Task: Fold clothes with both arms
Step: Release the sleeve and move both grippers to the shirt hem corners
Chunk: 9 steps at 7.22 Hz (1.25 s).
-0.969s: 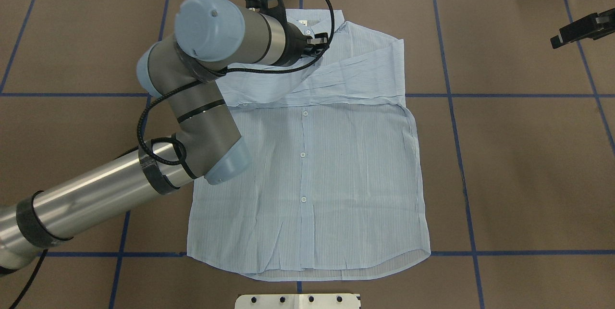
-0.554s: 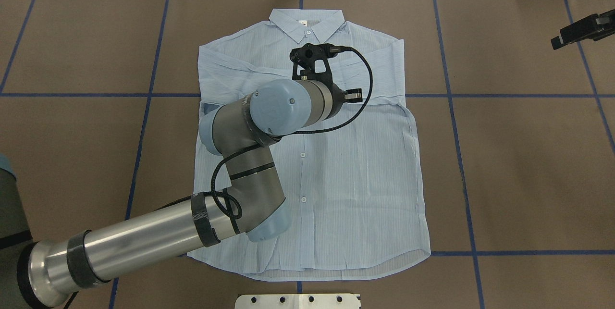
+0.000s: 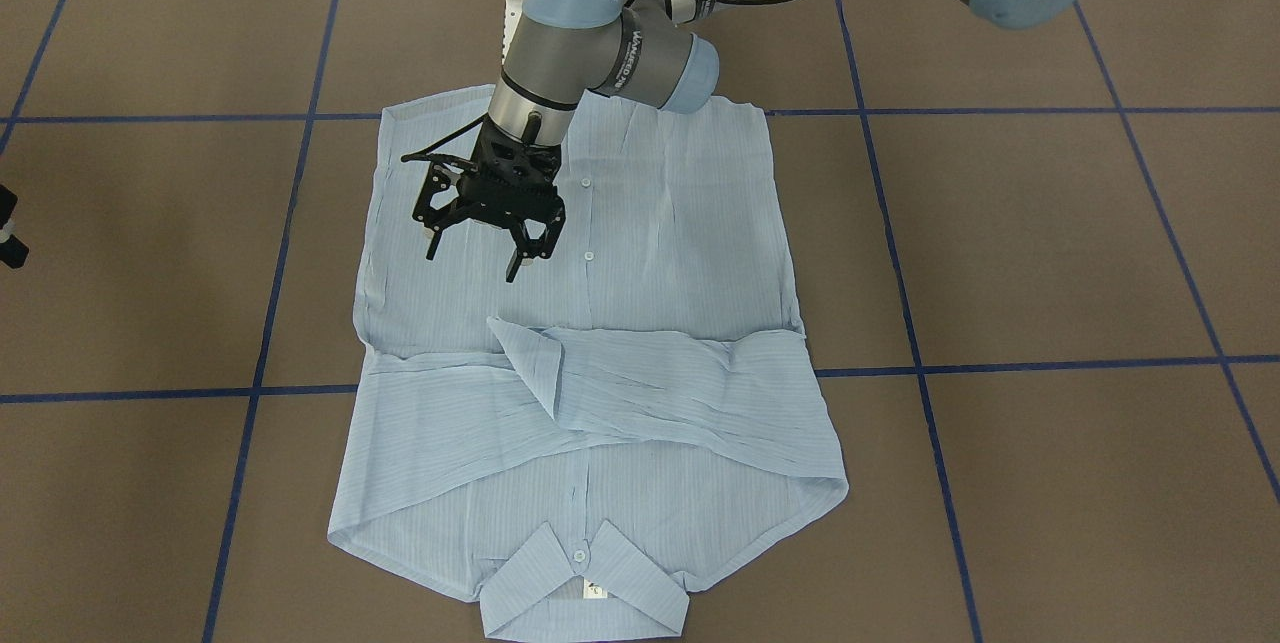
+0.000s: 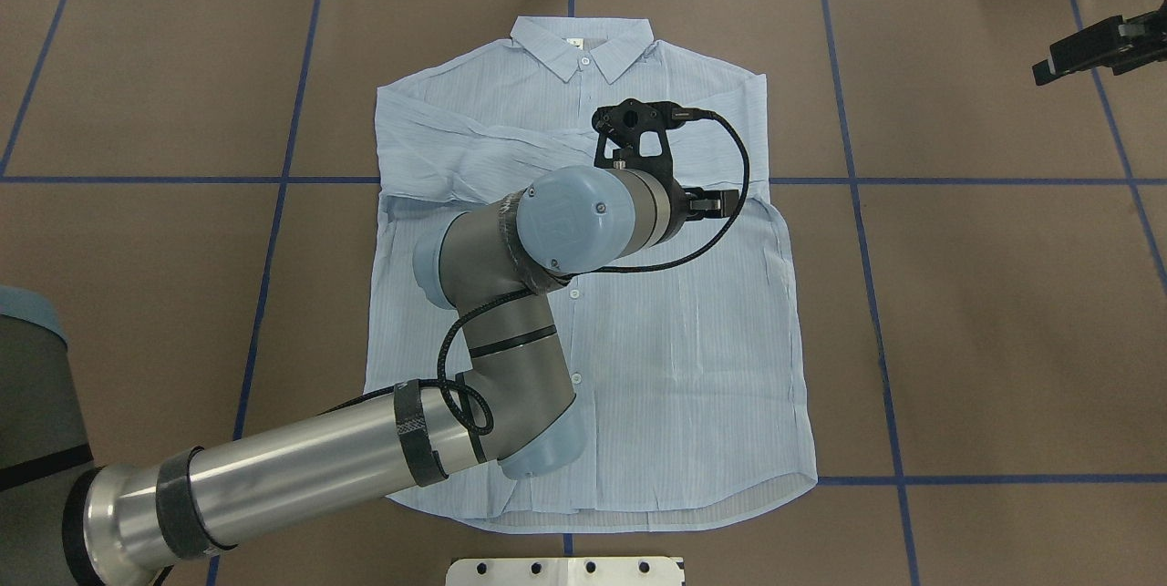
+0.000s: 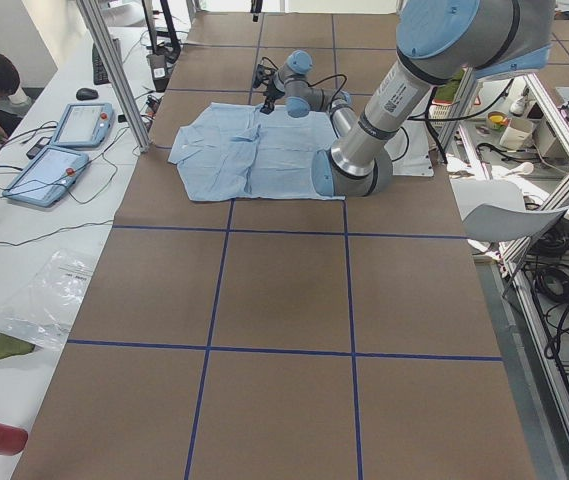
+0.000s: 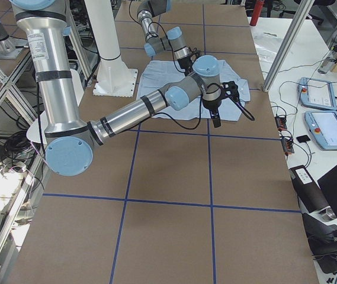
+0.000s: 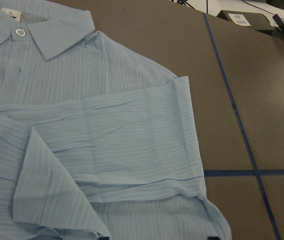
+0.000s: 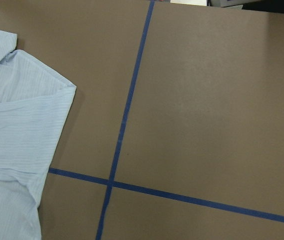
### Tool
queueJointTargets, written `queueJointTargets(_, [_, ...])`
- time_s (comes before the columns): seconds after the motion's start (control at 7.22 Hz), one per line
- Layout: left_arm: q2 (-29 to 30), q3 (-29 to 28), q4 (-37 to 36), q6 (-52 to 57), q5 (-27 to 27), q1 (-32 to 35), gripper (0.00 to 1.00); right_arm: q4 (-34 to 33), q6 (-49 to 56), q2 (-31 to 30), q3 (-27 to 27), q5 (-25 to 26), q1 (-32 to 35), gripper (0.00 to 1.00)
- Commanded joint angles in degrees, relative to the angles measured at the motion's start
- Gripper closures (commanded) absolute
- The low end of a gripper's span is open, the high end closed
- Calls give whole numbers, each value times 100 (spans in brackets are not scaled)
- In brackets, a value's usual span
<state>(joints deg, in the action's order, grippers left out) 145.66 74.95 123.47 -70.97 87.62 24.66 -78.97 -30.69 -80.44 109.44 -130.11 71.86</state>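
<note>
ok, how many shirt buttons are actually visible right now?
3. The collar button; a placket button near the hem; another placket button nearer the folded sleeves. More may be hidden under those sleeves.

The bench (image 4: 985,313) has a flat brown surface, marked into large rectangles by blue tape lines (image 4: 1003,180). A pale-blue striped shirt (image 4: 693,340) lies flat at the centre of the overhead view, buttoned front up, with its collar (image 4: 583,44) toward the top of the frame and both sleeves folded across the chest. A white base plate (image 4: 565,570) sits at the bottom edge.
</note>
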Motion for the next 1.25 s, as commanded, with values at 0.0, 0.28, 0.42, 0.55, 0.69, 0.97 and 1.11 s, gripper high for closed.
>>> queueJointTargets(0.0, [-212,491,-707,721,359,161,0,810,-1564,2,129,387,-721,0])
queueJointTargets(0.28, [-1569,2051,-728,1444,1124,460,0,787,-2919,-242,803,1483,-1950,0])
queueJointTargets(0.42, [-2194,2711,-754,1454,1187,478,0,787,-3465,-583,1294,2176,-2687,0])
queueJointTargets(0.55, [-2983,3318,-763,1437,1170,505,0,787,-4062,-943,1716,2757,-3417,0])
queueJointTargets(0.69, [-3670,3716,-754,1393,1144,514,0,787,-4599,-1217,1947,3503,-4207,0])
queueJointTargets(0.97, [-4473,3974,-711,738,690,244,0,787,-5235,-1386,2045,4430,-5231,0])
queueJointTargets(1.11, [-4738,4027,-702,351,373,-133,0,787,-5324,-1456,2081,4546,-5391,0])
